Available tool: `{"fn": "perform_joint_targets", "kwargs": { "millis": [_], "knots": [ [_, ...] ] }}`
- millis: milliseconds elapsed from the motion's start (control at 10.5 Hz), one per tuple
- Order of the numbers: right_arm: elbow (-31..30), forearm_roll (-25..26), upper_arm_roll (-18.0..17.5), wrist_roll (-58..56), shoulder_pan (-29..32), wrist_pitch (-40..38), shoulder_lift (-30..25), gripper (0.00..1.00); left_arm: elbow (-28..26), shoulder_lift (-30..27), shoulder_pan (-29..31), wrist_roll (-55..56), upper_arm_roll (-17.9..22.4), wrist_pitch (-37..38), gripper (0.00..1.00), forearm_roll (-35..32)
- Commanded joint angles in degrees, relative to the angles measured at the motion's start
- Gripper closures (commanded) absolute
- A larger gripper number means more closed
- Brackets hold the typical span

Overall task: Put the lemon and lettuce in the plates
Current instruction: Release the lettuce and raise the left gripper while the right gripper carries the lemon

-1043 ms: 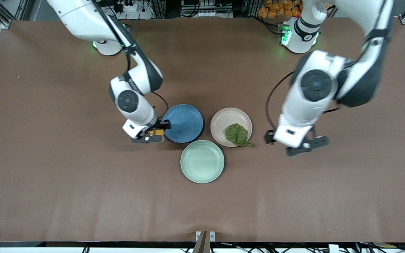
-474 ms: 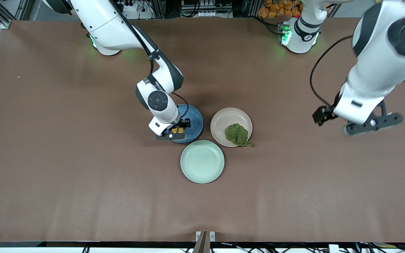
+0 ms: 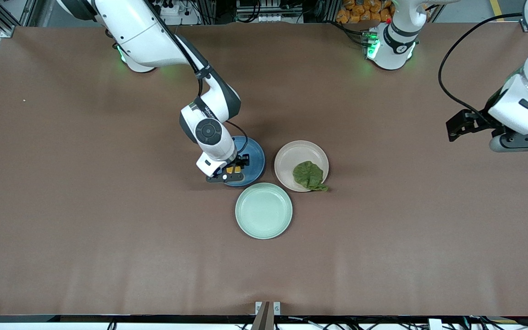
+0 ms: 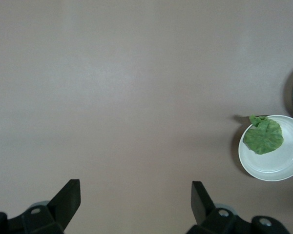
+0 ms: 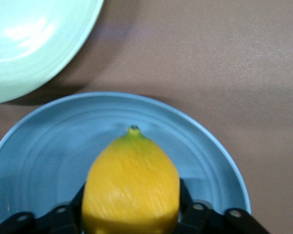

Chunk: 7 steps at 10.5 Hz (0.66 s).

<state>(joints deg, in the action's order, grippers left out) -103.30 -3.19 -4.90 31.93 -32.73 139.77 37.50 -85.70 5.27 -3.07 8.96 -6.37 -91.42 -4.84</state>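
You see right gripper (image 3: 228, 173) with lemon (image 3: 233, 169) over blue plate (image 3: 250, 156); lettuce (image 3: 308, 175) on beige plate (image 3: 291, 158); left gripper (image 3: 523, 140) over bare table (image 3: 108, 206)

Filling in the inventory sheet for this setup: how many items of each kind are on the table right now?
Plates: 3, the blue plate, the beige-pink plate, the mint-green plate
Lemons: 1, the lemon, over the blue plate
Lettuce leaves: 1, the lettuce, on the beige-pink plate
Total: 5

High front camera; wrist cameras face down (right one close).
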Motion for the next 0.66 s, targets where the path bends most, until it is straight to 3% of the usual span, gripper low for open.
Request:
{"fn": "perform_joint_targets", "kwargs": {
  "millis": [0,190,474,569],
  "knots": [
    [1.52,0.29,-0.02,0.06,0.3,-0.63,0.55,0.0,-2.71,-3.06,0.26,-0.26,-0.39,0.54,0.0,1.33],
    [4.23,-0.32,-0.02,-0.12,1.0,-4.83,0.29,0.0,-7.63,-6.49,4.01,-0.25,-2.31,-0.69,0.0,2.9],
    [9.77,-1.45,-0.02,-1.25,1.79,-14.32,0.12,0.0,-7.12,-6.59,5.88,-0.17,-4.79,-0.78,0.0,3.44],
    [11.87,-4.86,0.33,-3.61,2.49,-16.87,0.03,0.0,-7.12,-6.76,5.79,-0.17,-4.7,-0.69,0.0,3.35]
  ]
}}
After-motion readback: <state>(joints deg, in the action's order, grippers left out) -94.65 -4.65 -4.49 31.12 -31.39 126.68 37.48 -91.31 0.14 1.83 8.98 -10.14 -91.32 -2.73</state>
